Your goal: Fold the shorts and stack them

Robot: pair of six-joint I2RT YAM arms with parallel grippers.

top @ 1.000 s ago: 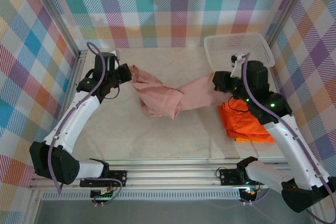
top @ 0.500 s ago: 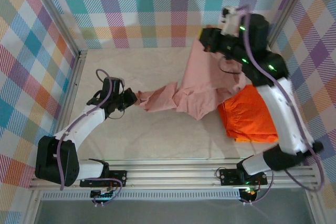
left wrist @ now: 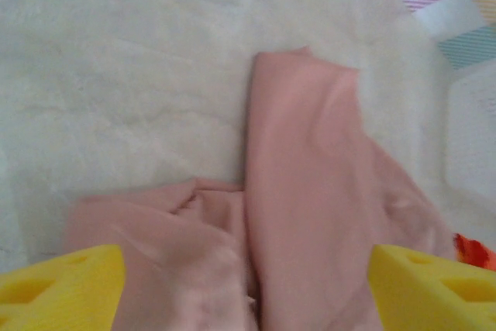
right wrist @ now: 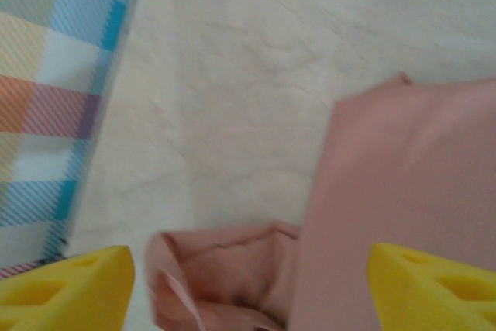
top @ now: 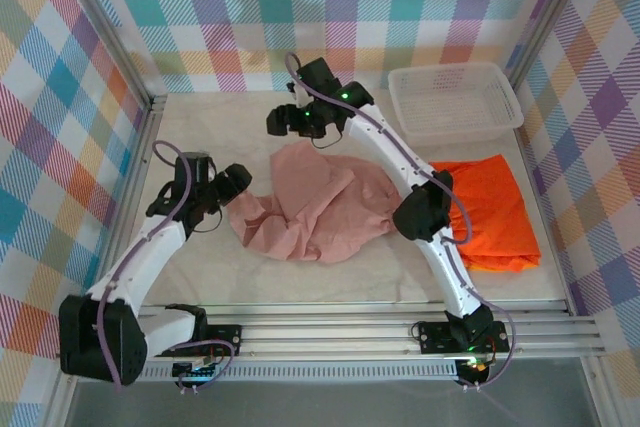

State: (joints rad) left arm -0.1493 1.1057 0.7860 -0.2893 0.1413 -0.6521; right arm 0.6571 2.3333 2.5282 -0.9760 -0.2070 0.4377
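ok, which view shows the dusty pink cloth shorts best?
Top external: the dusty pink cloth shorts lie crumpled mid-table, nearly all in frame. Left wrist and right wrist each give a blurred close-up of a few folds, cropped.

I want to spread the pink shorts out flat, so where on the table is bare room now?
Bare table lies along the near rail, in front of the pink shorts, and at the back left, between the side wall and the right gripper. The right side is crowded: orange shorts and the basket fill it.
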